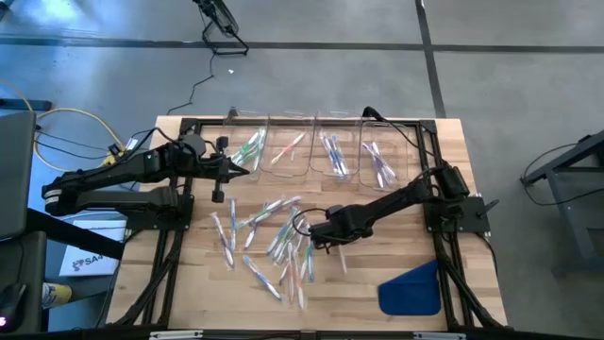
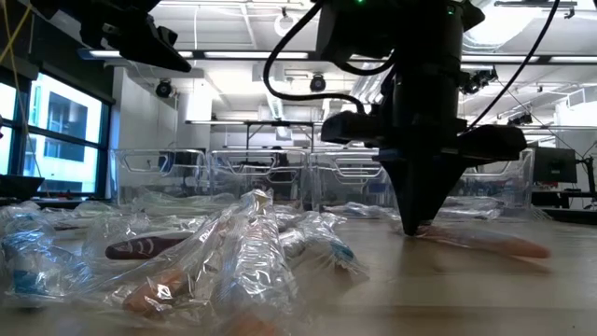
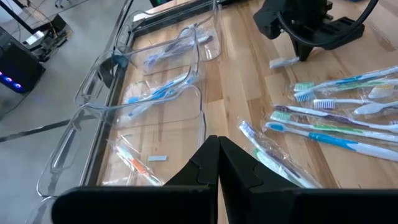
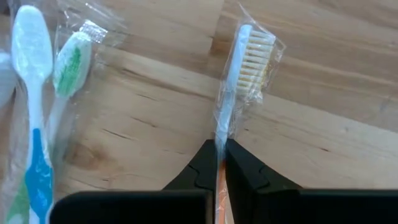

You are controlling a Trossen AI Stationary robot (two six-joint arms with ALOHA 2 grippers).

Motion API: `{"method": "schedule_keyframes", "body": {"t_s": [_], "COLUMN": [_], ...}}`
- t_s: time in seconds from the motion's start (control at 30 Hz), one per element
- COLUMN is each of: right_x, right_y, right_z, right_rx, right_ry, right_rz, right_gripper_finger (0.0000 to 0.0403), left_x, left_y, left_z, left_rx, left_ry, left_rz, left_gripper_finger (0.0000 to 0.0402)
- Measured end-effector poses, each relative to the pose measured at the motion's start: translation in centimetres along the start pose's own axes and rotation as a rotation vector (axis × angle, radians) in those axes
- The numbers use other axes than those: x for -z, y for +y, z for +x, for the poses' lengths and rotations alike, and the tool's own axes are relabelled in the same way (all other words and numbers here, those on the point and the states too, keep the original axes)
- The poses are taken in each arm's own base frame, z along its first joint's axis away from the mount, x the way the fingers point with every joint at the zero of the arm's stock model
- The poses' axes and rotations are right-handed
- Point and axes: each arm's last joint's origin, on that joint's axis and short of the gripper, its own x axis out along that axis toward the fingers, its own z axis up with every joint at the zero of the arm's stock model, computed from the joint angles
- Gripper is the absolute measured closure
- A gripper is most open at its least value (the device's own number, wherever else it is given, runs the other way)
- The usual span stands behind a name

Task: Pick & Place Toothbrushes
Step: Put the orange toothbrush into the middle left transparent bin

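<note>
The sorting is only partly done: each of the four clear bins (image 1: 316, 127) along the far edge of the table (image 1: 424, 245) holds just a few wrapped brushes, while the bulk of the toothbrushes (image 1: 269, 236) lie scattered in a loose pile on the wood in the middle. The right gripper (image 4: 219, 155) is down at the table just beside that pile, its fingers pinched narrow on the neck of one wrapped orange-handled toothbrush (image 4: 239, 62) — white bristles, handle running back between the jaws — which rests on the wood, not yet lifted. The left gripper (image 3: 217, 152) hovers near the bins with its fingers pressed together and nothing between them. In the bins, one holds green brushes, the next a pink-orange one, the third blue and the last purplish (so the sorting looks to be by colour). A blue cloth-like piece (image 1: 412, 288) lies apart at the near right corner. More than a dozen brushes are left to move.
</note>
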Motion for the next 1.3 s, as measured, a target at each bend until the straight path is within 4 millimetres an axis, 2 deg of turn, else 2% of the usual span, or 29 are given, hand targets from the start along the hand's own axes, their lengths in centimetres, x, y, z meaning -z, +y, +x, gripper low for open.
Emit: {"method": "schedule_keyframes", "body": {"t_s": [0.2,0.6,0.9,1.1,1.3], "right_x": [0.1,-0.6,-1.0,-2.3,-4.6], "right_y": [-0.2,0.4,0.1,-0.9,-1.8], "right_z": [-1.3,-7.2,-10.5,-13.2,-16.1], "right_rx": [-0.037,-0.33,-0.445,-0.491,-0.544], "right_ry": [-0.031,-0.141,-0.277,-0.377,-0.55], "right_rz": [-0.059,-0.202,-0.316,-0.397,-0.498], "right_gripper_finger": [0.0397,0.0399,0.0399,0.0399,0.0399], "left_x": [0.0,0.0,0.0,-0.5,-1.6], "left_y": [0.0,0.0,0.0,0.3,0.9], "left_z": [0.0,0.0,0.0,0.0,0.5], "left_rx": [0.0,-0.001,-0.002,-0.028,-0.07], "left_ry": [0.003,0.006,0.002,-0.053,-0.157], "left_rz": [0.0,-0.003,-0.023,-0.028,-0.079], "left_gripper_finger": [0.0401,0.0401,0.0401,0.0401,0.0402]}}
